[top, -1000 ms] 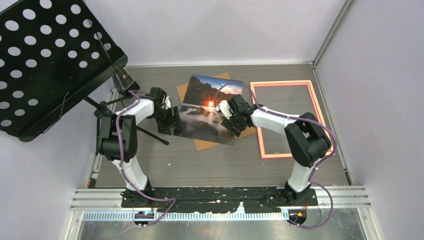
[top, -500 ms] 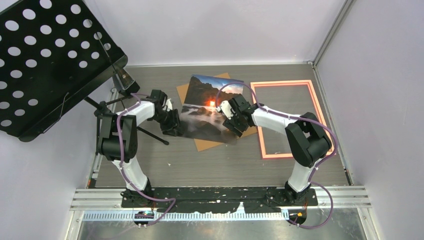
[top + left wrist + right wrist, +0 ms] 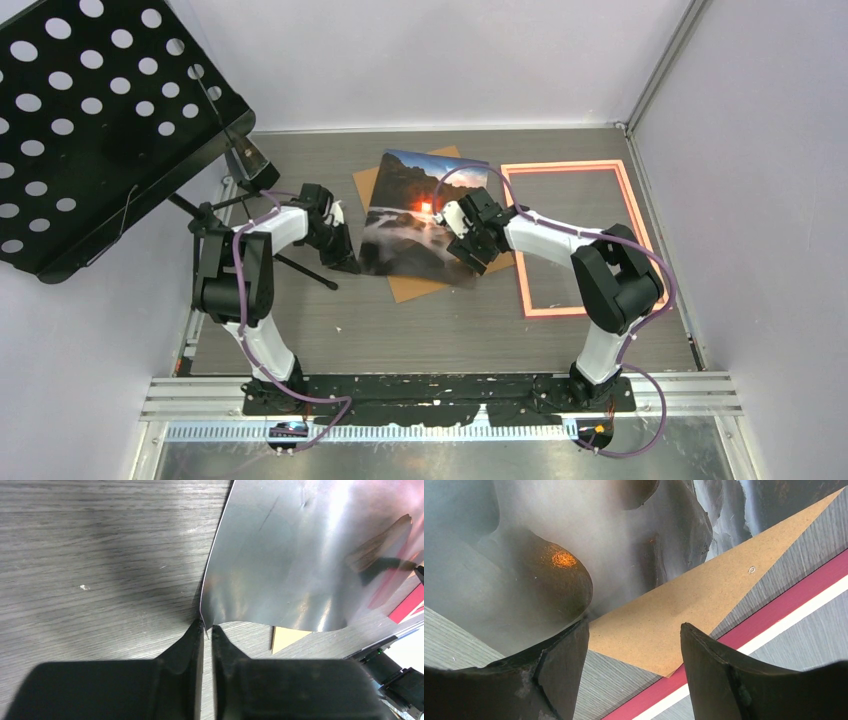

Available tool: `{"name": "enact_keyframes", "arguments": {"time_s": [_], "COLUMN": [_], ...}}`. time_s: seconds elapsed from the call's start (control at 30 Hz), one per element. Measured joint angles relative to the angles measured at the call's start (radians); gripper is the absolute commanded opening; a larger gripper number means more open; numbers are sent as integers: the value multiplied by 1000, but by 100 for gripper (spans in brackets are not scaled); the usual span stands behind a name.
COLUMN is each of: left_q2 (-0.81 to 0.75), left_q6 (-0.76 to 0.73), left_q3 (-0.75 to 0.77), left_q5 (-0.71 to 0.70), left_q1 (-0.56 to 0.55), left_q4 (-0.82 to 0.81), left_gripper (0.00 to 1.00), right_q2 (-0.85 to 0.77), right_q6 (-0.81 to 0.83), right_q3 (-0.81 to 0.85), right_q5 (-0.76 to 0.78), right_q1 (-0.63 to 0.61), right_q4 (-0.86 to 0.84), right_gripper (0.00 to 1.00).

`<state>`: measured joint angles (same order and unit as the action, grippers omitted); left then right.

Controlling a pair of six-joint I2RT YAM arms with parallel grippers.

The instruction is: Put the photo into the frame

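Left claw [image 3: 206, 632] pinches the photo [image 3: 300, 555] by its corner; right claw [image 3: 634, 630] hangs spread above it; frame [image 3: 565, 167], to that claw's right, not yet filled.

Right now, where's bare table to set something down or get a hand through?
Widest: the near strip of table, from its front edge up to the photo on its board. Bare wood too inside the frame. Crowded: the middle, where the left gripper pinches the photo's corner and the right gripper hangs open; music stand overhangs far left.
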<state>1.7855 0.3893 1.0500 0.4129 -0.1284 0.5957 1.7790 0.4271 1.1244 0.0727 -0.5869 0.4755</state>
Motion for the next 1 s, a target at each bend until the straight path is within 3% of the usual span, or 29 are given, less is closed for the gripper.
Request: {"name": "enact_keyframes", "arguments": {"time_s": [0.53,0.7,1.0], "left_q2": [-27,-98,-202], "left_q6": [-29,-54,-103], "left_q3": [-2,-2,35], "left_q5": [-19,-19,-19], "left_q1": [13,14,0], "left_q4": [0,0,31], "left_gripper": [0,0,0], "right_q2": [-33,-55,-42], "right_q6": [-34,-76,-235], "right_q3": [43,136,345], "right_q5": [28,28,-90], "right_q1": [2,3,6], "right_q4": [85,106,130], "right_gripper": [88,92,90]}}
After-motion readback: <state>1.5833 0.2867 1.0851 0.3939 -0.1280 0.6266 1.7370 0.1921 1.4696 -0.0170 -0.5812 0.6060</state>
